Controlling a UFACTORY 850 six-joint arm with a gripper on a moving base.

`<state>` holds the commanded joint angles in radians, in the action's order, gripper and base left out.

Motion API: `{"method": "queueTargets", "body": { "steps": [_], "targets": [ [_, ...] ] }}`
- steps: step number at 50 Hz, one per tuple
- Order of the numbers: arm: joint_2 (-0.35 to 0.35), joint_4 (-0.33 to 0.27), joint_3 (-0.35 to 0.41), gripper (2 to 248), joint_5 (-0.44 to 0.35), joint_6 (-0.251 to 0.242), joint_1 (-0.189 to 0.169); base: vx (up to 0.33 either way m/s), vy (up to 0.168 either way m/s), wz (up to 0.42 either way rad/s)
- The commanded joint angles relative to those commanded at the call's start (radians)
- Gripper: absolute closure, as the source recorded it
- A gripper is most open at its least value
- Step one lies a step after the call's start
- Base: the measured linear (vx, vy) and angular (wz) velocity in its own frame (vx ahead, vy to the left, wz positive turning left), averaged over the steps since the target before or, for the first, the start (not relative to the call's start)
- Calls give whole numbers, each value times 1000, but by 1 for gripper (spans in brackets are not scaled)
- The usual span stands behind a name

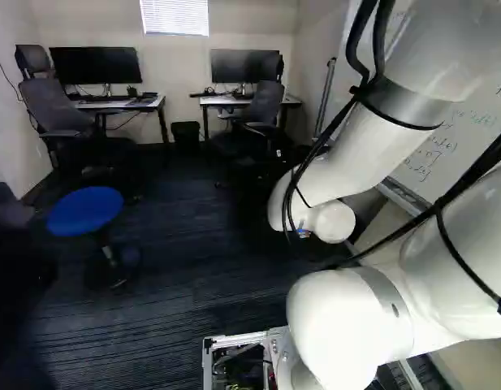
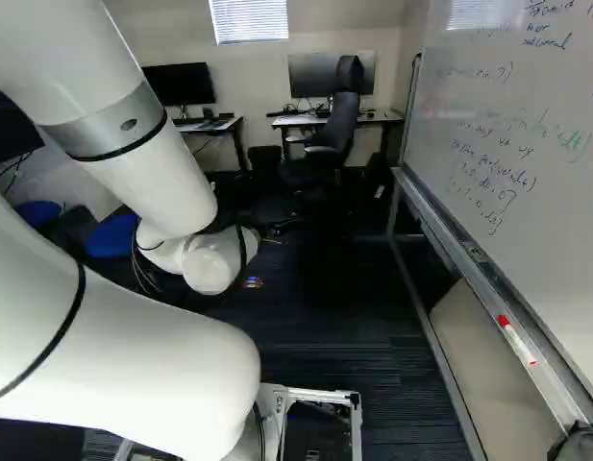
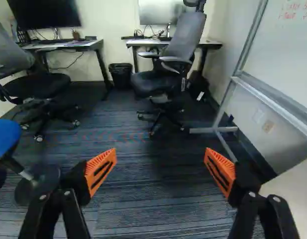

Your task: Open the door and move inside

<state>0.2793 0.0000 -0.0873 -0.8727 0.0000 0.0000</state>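
Tool (image 3: 160,153) stood wide open, gripping nothing; no door showed, and with an office chair (image 3: 155,84) ahead and a whiteboard (image 2: 517,96) alongside, opening and entry appeared largely complete.

The whiteboard (image 2: 565,264) bears handwriting, the only writing that can be partly read. In the right base view, dark handwriting (image 2: 498,178) runs in short slanting lines, where commas, a "0" and a closing square bracket can be made out; the words are too small to tell. Green handwriting (image 2: 573,141) stands beside it, also unclear. In the wrist view, red handwriting (image 3: 294,8) on the same whiteboard is too blurred to read.
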Motion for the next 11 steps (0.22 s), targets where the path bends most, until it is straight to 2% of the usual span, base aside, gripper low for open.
{"method": "queueTargets", "body": {
  "steps": [11],
  "targets": [
    [0, 0, 0, 3, 0, 0, 0, 0, 0, 0]
  ]
}}
